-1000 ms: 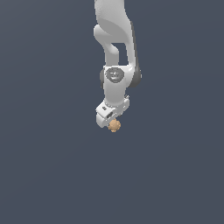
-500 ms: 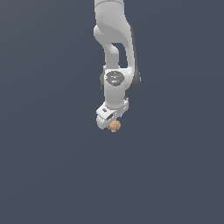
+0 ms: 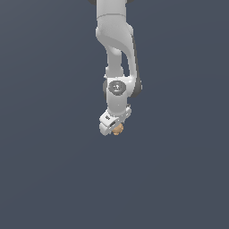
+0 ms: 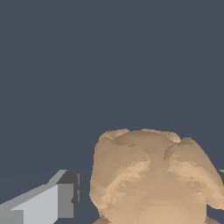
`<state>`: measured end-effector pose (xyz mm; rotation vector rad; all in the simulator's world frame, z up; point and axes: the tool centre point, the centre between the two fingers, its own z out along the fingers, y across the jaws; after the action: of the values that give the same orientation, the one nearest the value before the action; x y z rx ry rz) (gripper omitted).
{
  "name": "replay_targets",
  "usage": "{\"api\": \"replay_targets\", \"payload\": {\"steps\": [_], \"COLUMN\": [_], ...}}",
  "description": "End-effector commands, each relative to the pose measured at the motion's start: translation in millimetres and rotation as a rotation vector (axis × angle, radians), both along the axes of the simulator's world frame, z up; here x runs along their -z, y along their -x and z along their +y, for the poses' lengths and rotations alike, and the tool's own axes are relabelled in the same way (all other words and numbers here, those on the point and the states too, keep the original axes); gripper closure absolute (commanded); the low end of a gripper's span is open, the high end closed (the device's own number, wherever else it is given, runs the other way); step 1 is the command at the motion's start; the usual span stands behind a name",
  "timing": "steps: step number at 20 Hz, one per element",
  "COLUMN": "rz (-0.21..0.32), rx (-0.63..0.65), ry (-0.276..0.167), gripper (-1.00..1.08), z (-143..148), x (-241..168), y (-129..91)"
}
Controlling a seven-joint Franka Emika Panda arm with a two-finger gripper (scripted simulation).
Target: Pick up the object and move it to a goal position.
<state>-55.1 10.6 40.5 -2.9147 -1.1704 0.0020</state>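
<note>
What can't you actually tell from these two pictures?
- Exterior view: the lumpy ball is tiny and half hidden behind the white pincer, so its grip is unclear.
- Wrist view: the ball is cut off by the picture's edge; only one finger shows clearly.
- No goal marker shows in either view.

Supporting surface (image 3: 49,179): 1 flat, uniform dark slate-blue plane that fills both views to every edge. It shows no markings, seams or borders. Whether any item rests directly on it cannot be determined.
</note>
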Motion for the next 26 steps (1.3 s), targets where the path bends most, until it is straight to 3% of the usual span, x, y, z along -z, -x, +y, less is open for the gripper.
{"api": "replay_targets", "payload": {"steps": [1,15,26], "rz": [-0.001,-0.002,-0.002], "rx": [0.0,0.001,0.001], "ry": [0.0,0.001,0.001], "gripper": [1.08,1.08,1.08], "z": [0,-3,-38], "x": [1,0,0], "y": [-1,-4,-39]}}
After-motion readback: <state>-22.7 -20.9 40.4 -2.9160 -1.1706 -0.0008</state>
